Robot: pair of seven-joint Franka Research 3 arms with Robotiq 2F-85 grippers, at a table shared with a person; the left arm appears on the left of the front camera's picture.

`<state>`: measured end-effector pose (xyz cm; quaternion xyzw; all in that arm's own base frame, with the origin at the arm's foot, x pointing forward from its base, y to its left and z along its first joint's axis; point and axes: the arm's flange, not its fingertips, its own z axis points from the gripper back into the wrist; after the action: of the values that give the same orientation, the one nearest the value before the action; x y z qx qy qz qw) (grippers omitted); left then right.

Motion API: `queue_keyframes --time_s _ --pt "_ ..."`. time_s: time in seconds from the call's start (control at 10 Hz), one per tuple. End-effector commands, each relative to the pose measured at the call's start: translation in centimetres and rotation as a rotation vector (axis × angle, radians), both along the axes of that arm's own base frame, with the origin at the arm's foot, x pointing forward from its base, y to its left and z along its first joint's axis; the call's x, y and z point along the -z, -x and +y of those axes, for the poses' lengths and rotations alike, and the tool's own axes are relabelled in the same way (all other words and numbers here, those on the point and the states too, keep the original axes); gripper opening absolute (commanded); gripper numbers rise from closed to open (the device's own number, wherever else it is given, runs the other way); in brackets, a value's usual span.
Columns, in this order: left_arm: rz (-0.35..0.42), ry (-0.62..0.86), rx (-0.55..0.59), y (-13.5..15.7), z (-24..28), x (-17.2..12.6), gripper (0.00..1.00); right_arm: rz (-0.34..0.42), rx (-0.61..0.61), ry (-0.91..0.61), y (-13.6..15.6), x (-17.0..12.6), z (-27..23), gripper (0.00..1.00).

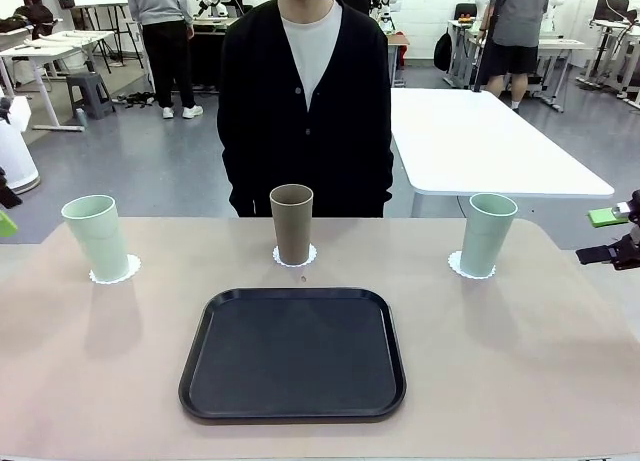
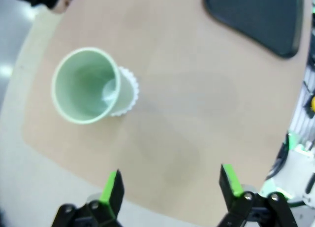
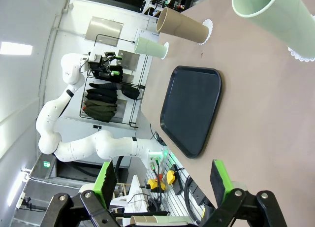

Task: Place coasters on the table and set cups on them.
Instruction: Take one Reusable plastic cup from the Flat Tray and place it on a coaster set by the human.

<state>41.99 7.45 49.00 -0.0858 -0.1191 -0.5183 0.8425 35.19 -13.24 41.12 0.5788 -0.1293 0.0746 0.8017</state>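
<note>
While both grippers, left gripper [image 2: 170,185] and right gripper [image 3: 162,180], hang wide open and empty: three cups [image 1: 292,224] on coasters [image 1: 115,271], table [image 1: 560,361]; probably light, rigid, tippy; grasp mid-wall.

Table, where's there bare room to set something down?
Bare table lies right and left of the black tray, and between the brown cup and each green cup. The tray itself is empty. Tightest: brown cup to tray edge.
</note>
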Motion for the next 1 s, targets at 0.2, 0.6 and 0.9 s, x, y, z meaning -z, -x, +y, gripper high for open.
queue_keyframes --time_s 0.2,0.6,0.9 --pt "-0.02 -0.008 -0.012 -0.7 0.6 -1.1 1.0 -0.019 0.002 -0.021 -0.1 0.0 0.1 1.0" --pt "-0.02 -0.008 -0.012 -0.7 0.6 -1.1 1.0 -0.019 0.002 -0.021 -0.1 0.0 0.1 1.0" --pt "-0.002 0.206 -0.185 1.3 0.5 -0.8 1.0 -0.019 0.002 -0.021 -0.1 0.0 0.1 1.0"
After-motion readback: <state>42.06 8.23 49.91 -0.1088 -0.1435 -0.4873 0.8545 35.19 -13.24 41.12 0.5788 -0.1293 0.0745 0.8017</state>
